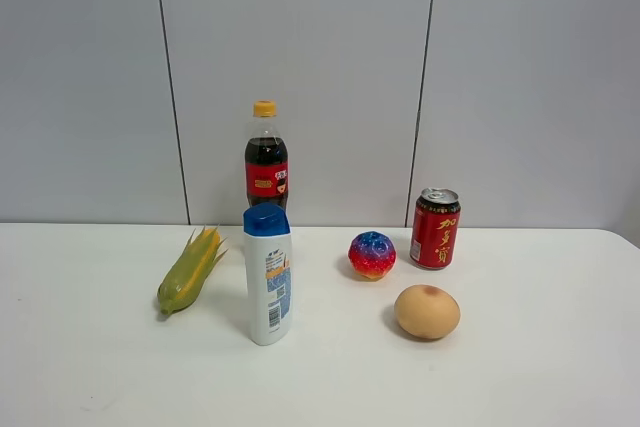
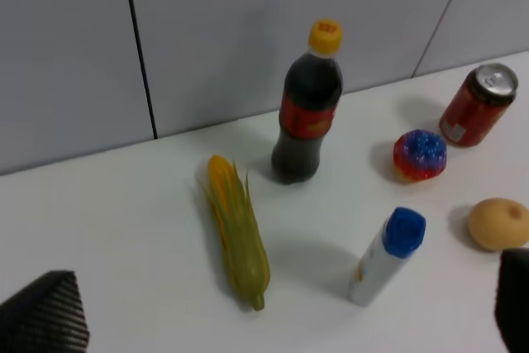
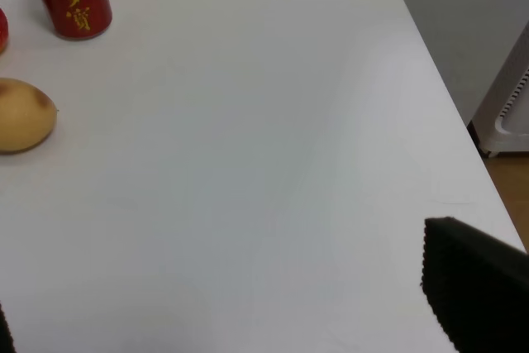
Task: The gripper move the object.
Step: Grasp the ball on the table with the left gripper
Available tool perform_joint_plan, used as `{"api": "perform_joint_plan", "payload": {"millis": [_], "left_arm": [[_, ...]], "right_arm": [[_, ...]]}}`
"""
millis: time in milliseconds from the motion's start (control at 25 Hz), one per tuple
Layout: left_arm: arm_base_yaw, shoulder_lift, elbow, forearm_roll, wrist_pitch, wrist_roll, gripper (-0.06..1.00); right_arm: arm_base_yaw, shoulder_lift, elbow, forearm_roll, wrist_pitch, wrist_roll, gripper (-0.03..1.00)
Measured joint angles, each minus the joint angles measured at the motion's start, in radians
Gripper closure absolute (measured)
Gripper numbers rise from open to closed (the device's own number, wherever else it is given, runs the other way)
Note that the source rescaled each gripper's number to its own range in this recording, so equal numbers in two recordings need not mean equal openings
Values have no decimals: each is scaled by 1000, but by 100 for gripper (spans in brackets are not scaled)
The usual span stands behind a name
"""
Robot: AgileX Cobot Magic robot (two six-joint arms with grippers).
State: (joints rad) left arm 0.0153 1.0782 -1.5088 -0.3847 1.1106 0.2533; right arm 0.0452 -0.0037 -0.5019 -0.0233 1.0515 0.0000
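Observation:
The ball [image 1: 372,254], blue-purple on top and pink-red to yellow below, rests on the white table [image 1: 90,367] just left of a red can [image 1: 436,228]. It also shows in the left wrist view [image 2: 420,155], and as a red sliver at the edge of the right wrist view [image 3: 2,31]. No gripper shows in the exterior view. My left gripper [image 2: 279,324] is open and empty, with only its black fingertips [image 2: 45,316] in view, well short of the ball. My right gripper [image 3: 240,312] is open and empty over bare table, its fingertip [image 3: 475,287] near the table's right edge.
A tan peach-like fruit [image 1: 427,312] lies in front of the ball. A white shampoo bottle with a blue cap [image 1: 268,275] and a cola bottle [image 1: 266,162] stand left of it. A corn cob [image 1: 190,271] lies further left. The table edge [image 3: 450,113] drops off at right.

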Motion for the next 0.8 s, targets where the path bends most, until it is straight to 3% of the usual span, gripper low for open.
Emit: {"api": "perform_joint_plan", "payload": {"millis": [120, 280, 800], "left_arm": [[-6, 81, -70, -7, -1, 43, -6], [-85, 188, -131, -7, -27, 115, -6], [-650, 419, -150, 79, -108, 131, -6]], "right_arm": [[0, 0, 0, 0, 0, 0, -3], [0, 0, 0, 0, 0, 0, -3], [0, 0, 0, 0, 0, 0, -3]]}}
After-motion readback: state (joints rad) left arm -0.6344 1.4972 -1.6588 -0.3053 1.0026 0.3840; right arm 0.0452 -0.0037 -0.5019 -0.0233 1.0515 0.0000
